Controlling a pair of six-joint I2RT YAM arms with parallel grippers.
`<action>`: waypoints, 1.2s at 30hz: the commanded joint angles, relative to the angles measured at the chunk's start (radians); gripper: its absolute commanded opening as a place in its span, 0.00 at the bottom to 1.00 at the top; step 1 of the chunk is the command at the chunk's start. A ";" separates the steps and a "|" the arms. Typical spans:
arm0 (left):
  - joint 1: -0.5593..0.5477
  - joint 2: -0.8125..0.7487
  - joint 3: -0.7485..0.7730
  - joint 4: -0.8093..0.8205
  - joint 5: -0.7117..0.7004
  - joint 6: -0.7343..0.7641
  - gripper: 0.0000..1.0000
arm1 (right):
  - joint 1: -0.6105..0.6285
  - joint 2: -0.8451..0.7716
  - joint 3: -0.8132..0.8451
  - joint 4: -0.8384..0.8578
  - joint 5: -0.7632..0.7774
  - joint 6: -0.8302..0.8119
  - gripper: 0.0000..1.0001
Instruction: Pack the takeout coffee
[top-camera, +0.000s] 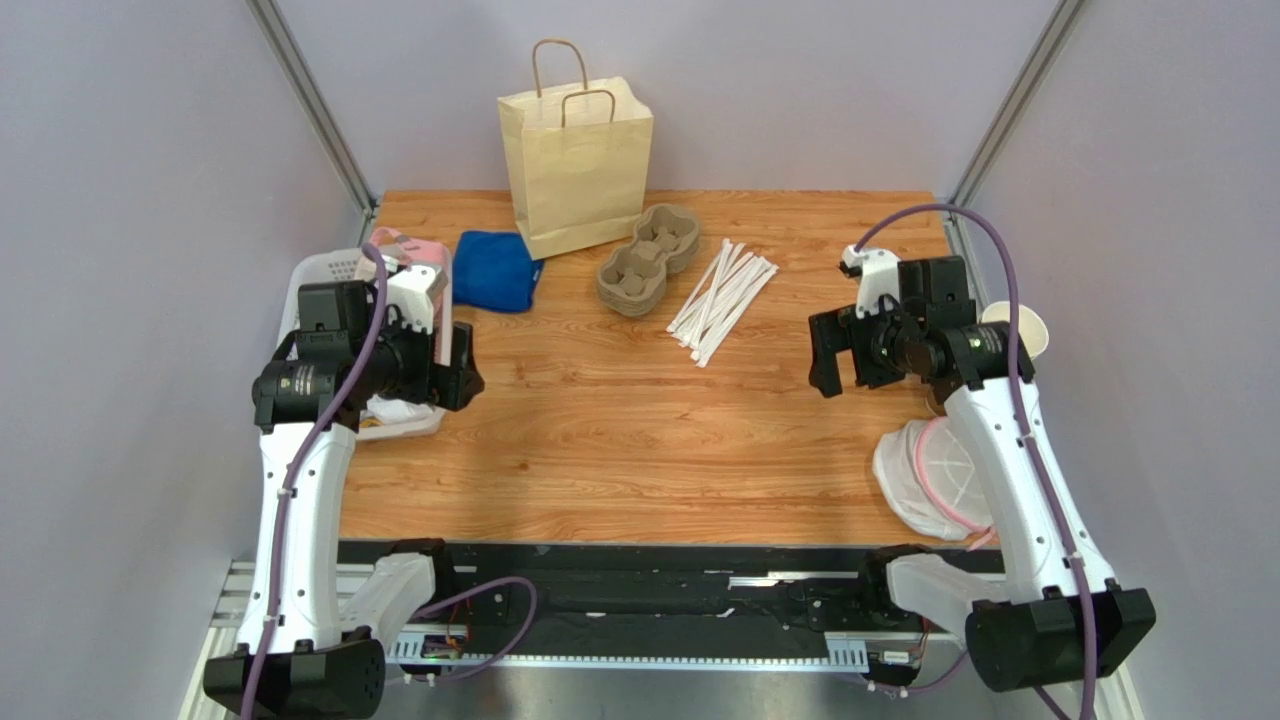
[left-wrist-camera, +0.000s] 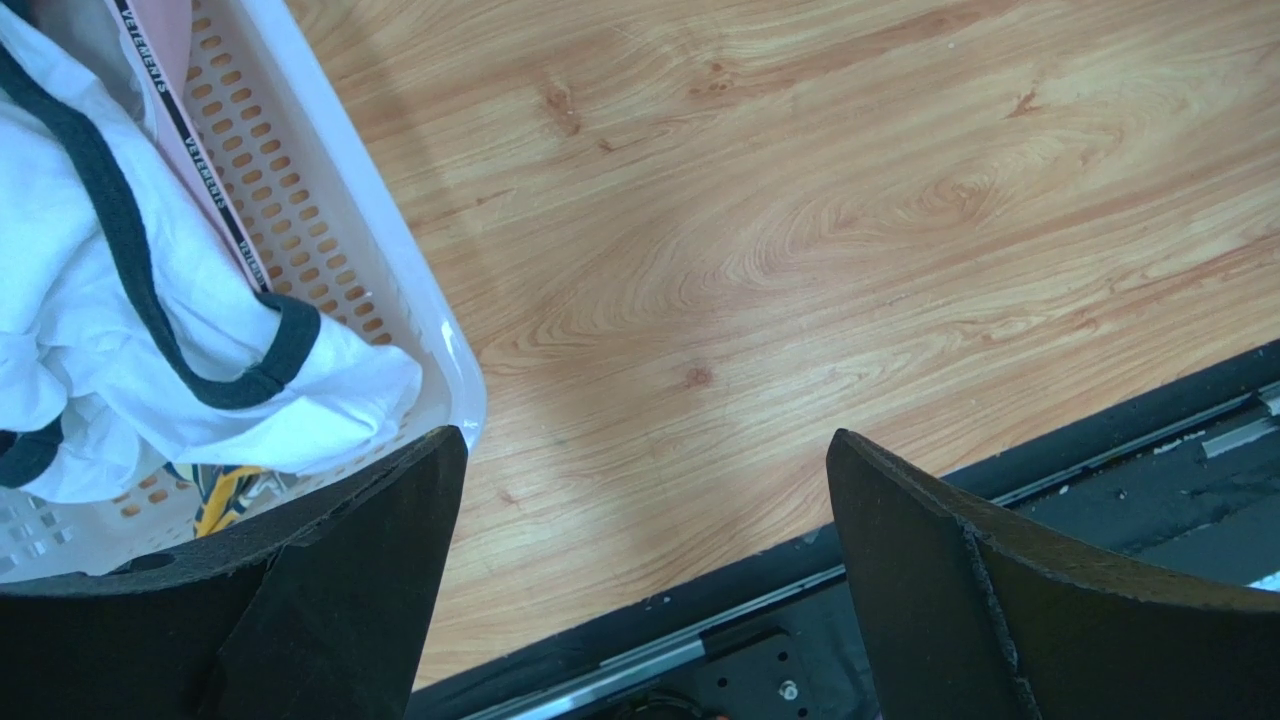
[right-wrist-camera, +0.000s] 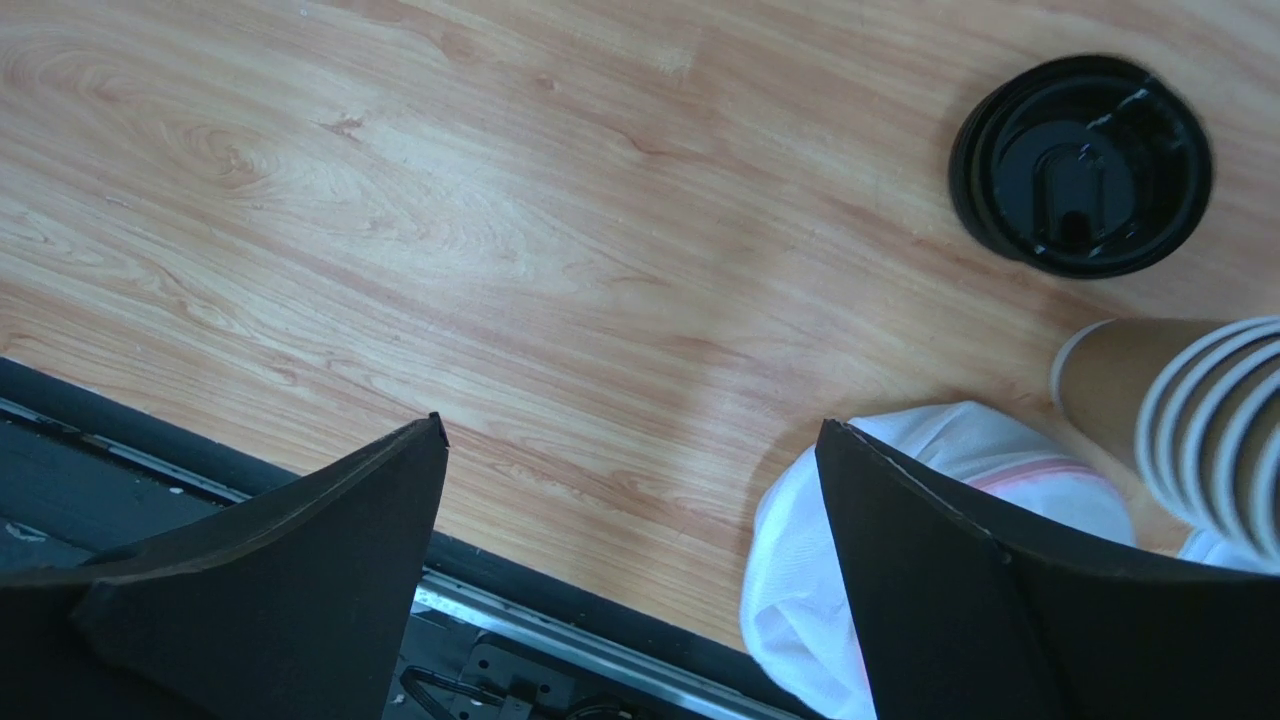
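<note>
No lidded takeout coffee shows in any view. A loose black lid (right-wrist-camera: 1079, 165) lies flat on the wood in the right wrist view, with a stack of lidless tan cups (right-wrist-camera: 1187, 435) standing beside it; the stack (top-camera: 1023, 332) also shows at the table's right edge. A tan paper bag (top-camera: 579, 165) stands upright at the back centre. My left gripper (top-camera: 458, 368) (left-wrist-camera: 643, 435) hovers open over bare wood beside a white basket. My right gripper (top-camera: 824, 353) (right-wrist-camera: 628, 423) hovers open at the right, nothing between its fingers.
A white perforated basket (top-camera: 319, 270) (left-wrist-camera: 323, 210) with clothes sits at the left edge. A blue cloth (top-camera: 496, 270), a pulp cup carrier (top-camera: 649, 260) and white straws (top-camera: 721, 297) lie in front of the bag. A white mesh bag (top-camera: 932, 477) (right-wrist-camera: 932, 495) sits front right.
</note>
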 joint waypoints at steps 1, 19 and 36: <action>-0.004 0.015 0.018 0.013 0.021 0.040 0.99 | 0.002 0.081 0.172 -0.024 0.034 -0.130 1.00; -0.012 0.068 0.102 -0.021 0.134 0.045 0.99 | -0.452 0.181 0.627 -0.336 0.151 -0.166 1.00; -0.031 0.219 0.246 -0.173 0.312 0.105 0.99 | -0.547 0.341 0.648 -0.282 0.168 -0.046 0.73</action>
